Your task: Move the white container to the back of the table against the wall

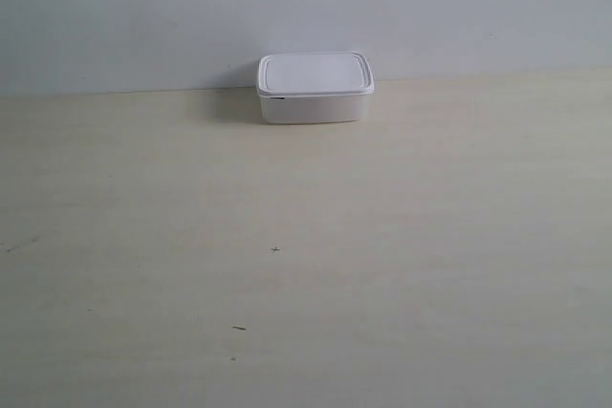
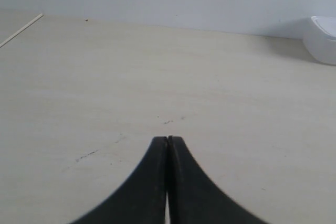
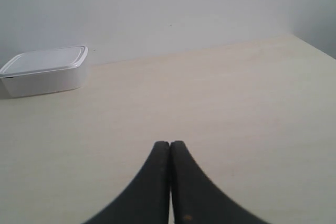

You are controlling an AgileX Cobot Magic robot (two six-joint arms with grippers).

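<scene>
Container: small white rectangular plastic box with rounded corners and a flat raised-rim lid [image 1: 314, 88], lid on, upright at the far edge of the table, back side against or just short of the wall (contact line hidden behind the box).
Table: broad pale beige wood-grain surface [image 1: 306, 265]; a few tiny dark specks in the near half, well apart from the box.
Wall: plain off-white to pale grey vertical surface [image 1: 306, 7], meeting the table right behind the box.
Left gripper: black, curved fingers [image 2: 168, 141], jaws pressed together with nothing between them; above bare table, box only at the frame's edge [image 2: 321, 38], well apart.
Right gripper: black [image 3: 169, 144], jaws likewise closed tip to tip, empty; box [image 3: 46, 70] well apart, by the wall.
</scene>
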